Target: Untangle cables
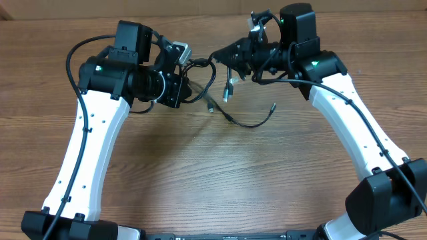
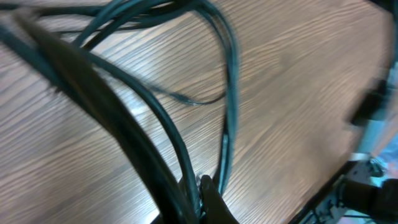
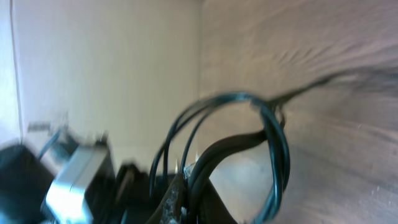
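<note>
Barely begun, by the look: cables bunched over the far bench between both arms, loops crossed, plugs dangling. Clamped shut on strands: left gripper and right gripper alike. Pulling apart and laying out separately yet to do.

Mid-brown wood-grain table fills the overhead view, w/ soft, diffuse shadows on it. In the right wrist view a plain cream wall meets the table's far edge. It's blurred, so no detail visible.
</note>
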Robot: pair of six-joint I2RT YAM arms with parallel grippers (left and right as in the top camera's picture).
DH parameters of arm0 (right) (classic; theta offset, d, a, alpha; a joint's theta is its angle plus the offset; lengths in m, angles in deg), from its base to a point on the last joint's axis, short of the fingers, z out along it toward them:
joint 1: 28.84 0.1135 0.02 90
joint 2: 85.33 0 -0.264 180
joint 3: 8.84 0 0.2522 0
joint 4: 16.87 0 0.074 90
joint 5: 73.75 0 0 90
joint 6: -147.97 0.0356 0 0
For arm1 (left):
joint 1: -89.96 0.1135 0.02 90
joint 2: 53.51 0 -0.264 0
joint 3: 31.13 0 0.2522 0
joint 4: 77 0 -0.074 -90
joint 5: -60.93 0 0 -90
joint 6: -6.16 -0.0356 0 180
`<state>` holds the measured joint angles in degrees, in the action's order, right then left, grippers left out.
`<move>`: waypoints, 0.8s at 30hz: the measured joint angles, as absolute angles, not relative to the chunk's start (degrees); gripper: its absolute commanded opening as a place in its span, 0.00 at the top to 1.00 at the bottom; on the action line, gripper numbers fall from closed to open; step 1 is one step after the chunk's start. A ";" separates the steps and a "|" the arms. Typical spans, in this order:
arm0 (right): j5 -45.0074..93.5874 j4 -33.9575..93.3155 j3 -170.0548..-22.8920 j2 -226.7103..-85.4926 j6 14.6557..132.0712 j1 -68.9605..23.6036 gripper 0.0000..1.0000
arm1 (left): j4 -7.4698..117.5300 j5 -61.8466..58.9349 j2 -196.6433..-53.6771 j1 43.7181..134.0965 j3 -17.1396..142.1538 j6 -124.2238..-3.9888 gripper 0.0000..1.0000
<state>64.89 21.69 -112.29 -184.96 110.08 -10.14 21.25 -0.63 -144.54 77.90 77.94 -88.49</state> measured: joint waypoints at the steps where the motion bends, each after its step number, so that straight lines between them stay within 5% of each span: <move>1: 63.10 21.25 -112.29 -184.96 111.15 -9.77 0.96 | 21.34 0.49 -144.54 77.66 77.94 -88.49 0.96; 11: 44.80 17.93 -112.29 -184.96 121.95 -3.56 0.96 | 22.76 16.71 -144.54 77.57 77.94 -87.33 0.95; 24: 38.75 22.11 -112.33 -184.92 125.43 0.00 0.95 | 36.05 20.29 -144.54 77.60 77.92 -71.24 0.96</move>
